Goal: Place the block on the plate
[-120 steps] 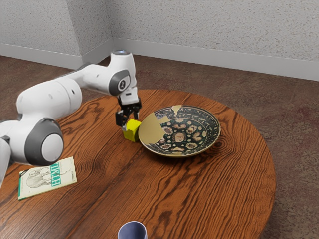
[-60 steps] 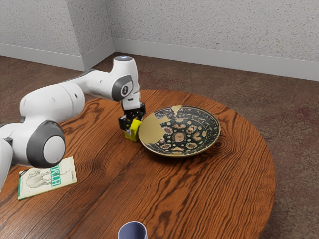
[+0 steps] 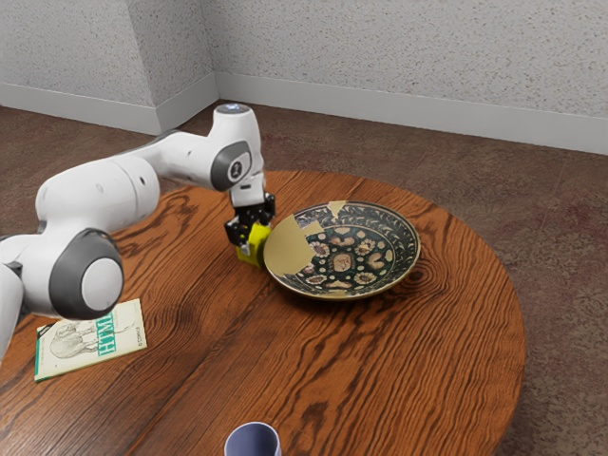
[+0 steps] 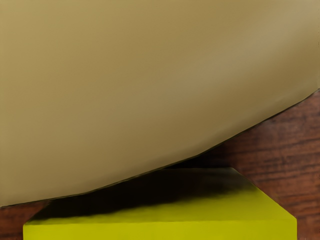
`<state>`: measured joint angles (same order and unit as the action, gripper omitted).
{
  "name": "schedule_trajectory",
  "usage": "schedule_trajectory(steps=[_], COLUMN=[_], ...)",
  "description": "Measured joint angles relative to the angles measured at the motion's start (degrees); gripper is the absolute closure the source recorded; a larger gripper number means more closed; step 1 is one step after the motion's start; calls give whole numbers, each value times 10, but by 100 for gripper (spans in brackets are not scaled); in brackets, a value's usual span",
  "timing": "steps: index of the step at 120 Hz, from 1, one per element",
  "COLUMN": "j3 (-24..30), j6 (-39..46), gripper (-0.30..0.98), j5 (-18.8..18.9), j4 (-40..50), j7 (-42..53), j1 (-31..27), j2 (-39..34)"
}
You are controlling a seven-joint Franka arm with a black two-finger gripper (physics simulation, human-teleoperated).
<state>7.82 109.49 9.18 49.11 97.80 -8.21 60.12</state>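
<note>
Shows even, moderate light in the exterior view, with soft highlights on the white arm (image 3: 95, 201) and wood-grained table (image 3: 380, 361). In the wrist view, glows dull gold on the patterned plate (image 4: 150, 75); darkens nearly to black across the yellow block's (image 4: 160, 231) plate-side top, perhaps from the plate's shadow.

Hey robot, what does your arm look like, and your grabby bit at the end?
My smooth, chunky white robot arm has rounded, tube-like parts. A big dark grey joint ring circles a pale round disc. Nearer the end, a smaller dark grey joint cap has a little round mark. My two-fingered pincer is black and blocky.
</note>
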Motion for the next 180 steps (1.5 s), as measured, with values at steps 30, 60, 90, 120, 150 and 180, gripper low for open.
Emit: schedule_trajectory(steps=[30, 60, 90, 120, 150, 180], j3=[1, 2, 1, 0, 4, 29], j6=[-2, -5, -12, -22, -18, -5], gripper=[26, 27, 26, 26, 26, 26], j5=[-1, -1, 1, 8, 9, 9], j4=[6, 32, 39, 30, 4, -27], j7=[2, 2, -5, -22, -41, -55], j1=[-10, -12, 19, 83, 125, 126], j2=[-17, -70, -92, -85, -62, -19])
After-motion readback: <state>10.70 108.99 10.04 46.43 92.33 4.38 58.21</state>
